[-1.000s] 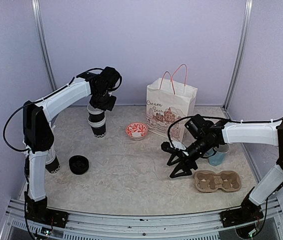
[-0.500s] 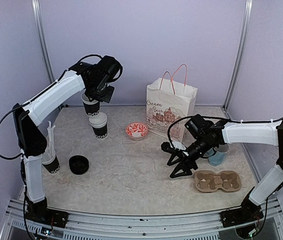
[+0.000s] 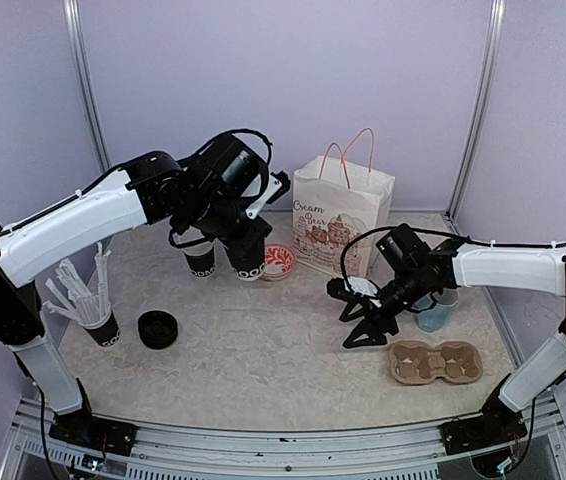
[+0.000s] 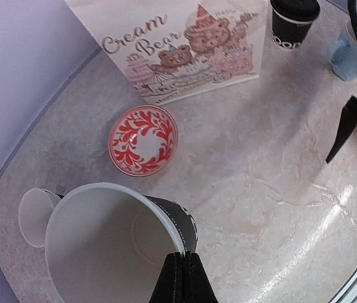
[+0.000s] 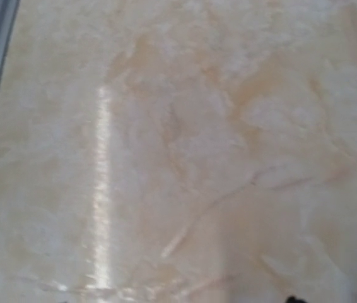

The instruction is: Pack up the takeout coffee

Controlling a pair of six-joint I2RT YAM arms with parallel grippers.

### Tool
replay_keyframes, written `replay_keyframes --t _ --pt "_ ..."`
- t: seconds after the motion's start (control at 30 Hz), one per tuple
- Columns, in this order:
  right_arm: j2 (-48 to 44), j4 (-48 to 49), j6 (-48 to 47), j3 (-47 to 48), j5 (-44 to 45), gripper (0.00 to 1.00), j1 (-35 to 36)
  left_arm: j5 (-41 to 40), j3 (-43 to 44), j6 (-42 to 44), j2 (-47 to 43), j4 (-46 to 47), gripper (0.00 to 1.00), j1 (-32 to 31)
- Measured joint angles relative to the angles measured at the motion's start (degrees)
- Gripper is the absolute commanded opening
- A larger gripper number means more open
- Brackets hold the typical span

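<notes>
Cup [image 3: 248, 262] carried rightward, now beside bowl [image 3: 274, 260]

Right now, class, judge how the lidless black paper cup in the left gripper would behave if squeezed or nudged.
Probably very light: the black paper cup looks empty, white inside. Lidless, its thin wall likely flexes where the left gripper pinches the rim. Tall with a narrower base, it may tip if pushed high.

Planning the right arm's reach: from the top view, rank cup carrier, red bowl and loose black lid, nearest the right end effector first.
1. Cup carrier, front right.
2. Red bowl, beside the bag.
3. Loose black lid, far left.
</notes>
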Motion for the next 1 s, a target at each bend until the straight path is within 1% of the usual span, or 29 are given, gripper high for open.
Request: replay_keyframes --t 0.2,0.33,0.57,0.73,0.77,0.87,1.0 --pt "-0.1 1.1 0.4 -0.1 2.2 0.72 -1.8 4.5 -13.7 0.7 -0.7 6.7 0.0 -4.3" --pt "-0.1 1.6 0.6 -0.2 3.3 0.72 -2.5 7.2 -19.4 0.3 -0.7 10.8 0.0 -6.5" --pt "-0.1 1.8 0.7 -0.6 3.9 0.72 -3.0 8.6 -20.7 -0.8 -0.1 16.1 0.0 -9.2" --pt "-0.1 2.0 0.7 -0.7 4.1 0.72 -3.1 8.8 -20.7 -1.0 2.8 18.2 0.0 -10.7" --pt "-0.1 2.1 0.7 -0.7 4.1 0.72 -3.1 8.7 -20.7 -1.0 3.4 18.5 0.01 -11.0" --pt "-0.1 2.1 0.7 -0.7 4.1 0.72 -3.1 8.6 -20.7 -1.1 4.8 18.9 0.1 -11.4" --pt "-0.1 2.1 0.7 -0.7 4.1 0.72 -3.2 8.6 -20.7 -1.5 5.5 18.8 0.24 -11.7"
